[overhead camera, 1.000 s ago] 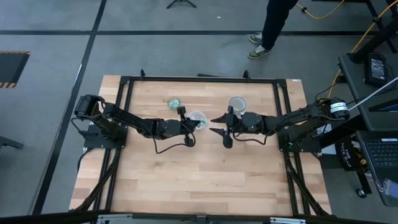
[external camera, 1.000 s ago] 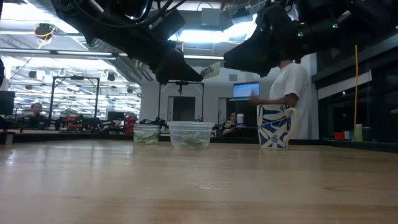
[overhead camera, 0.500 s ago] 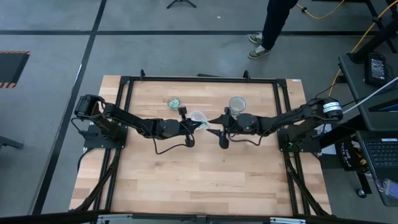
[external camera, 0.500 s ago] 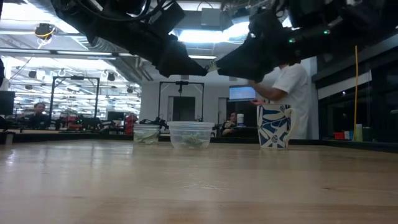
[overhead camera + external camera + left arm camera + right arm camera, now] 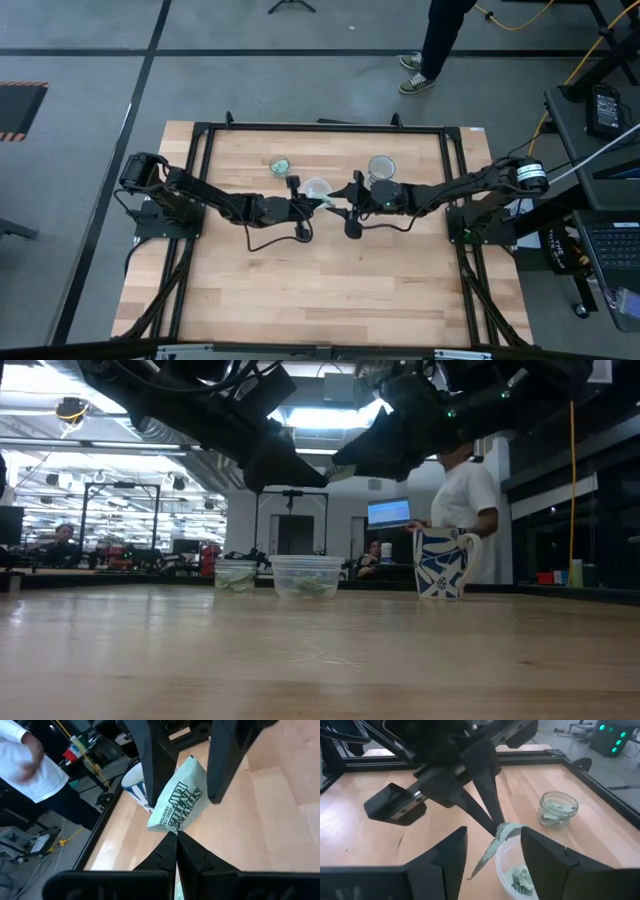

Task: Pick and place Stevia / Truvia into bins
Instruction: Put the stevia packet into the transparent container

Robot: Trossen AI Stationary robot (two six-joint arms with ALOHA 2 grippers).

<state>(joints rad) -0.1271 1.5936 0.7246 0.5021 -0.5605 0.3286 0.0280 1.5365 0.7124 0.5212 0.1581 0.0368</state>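
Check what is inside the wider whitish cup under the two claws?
The wider whitish cup holds green-and-white sachets; the right claw's finger covers part of its interior.

Robotics lab or open workshop hall. Wooden worktable [image 5: 300,290] in black metal frame, grey floor with dark tape lines [image 5: 150,50], laptop [image 5: 610,250] beside table, yellow cables [image 5: 520,20]. Beyond table: ceiling strip lights [image 5: 60,460], monitor [image 5: 387,511], more benches, person standing [image 5: 470,500].

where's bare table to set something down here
The near half of the table is bare wood, as is the far left corner. Crowded: mid-table, where both pincers meet at the sachet over the whitish cup, with the small jar and mug nearby.
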